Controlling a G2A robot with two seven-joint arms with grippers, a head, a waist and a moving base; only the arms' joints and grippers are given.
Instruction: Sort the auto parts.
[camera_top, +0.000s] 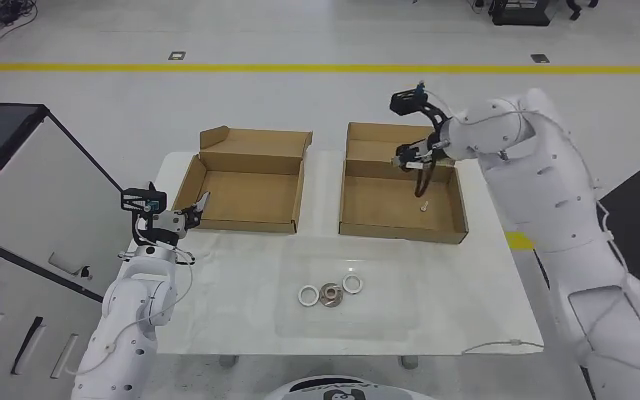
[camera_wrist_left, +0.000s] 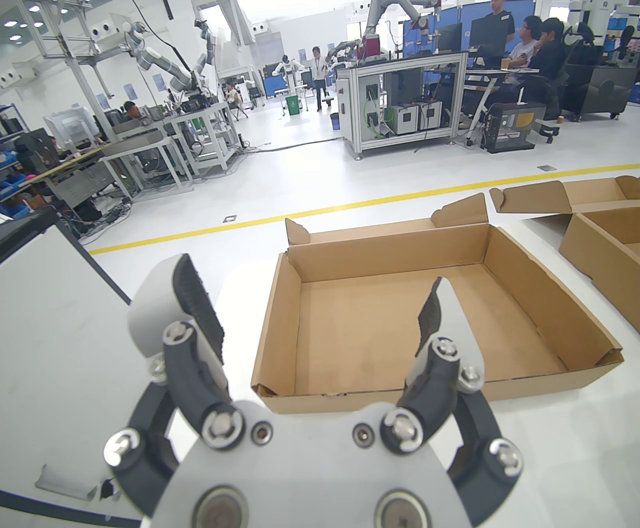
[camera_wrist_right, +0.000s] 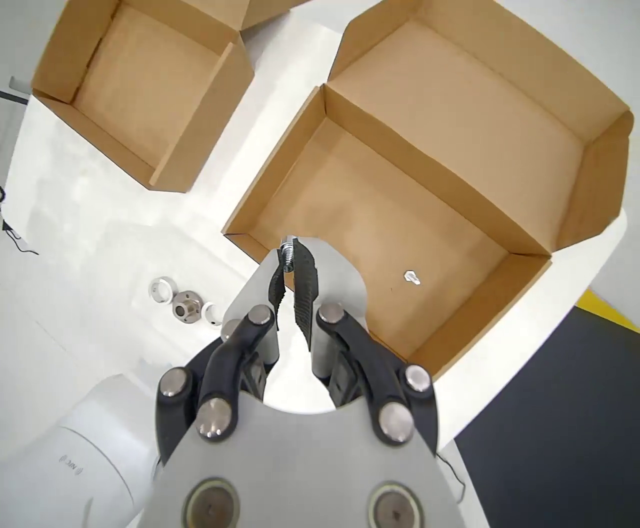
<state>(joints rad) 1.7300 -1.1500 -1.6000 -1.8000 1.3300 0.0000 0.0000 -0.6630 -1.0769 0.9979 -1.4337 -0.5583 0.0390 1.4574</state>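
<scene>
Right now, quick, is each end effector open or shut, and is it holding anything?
Left end effector: open, holding nothing.
Right end effector: shut on a small threaded metal part, over a cardboard box.

A silver threaded bolt sits pinched in the right gripper, a small silver screw lies in the right brown cardboard box, and two white rings flank a grey metal hub.

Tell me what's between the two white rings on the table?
A round metal part sits between one white ring and the other white ring, in the top view.
</scene>
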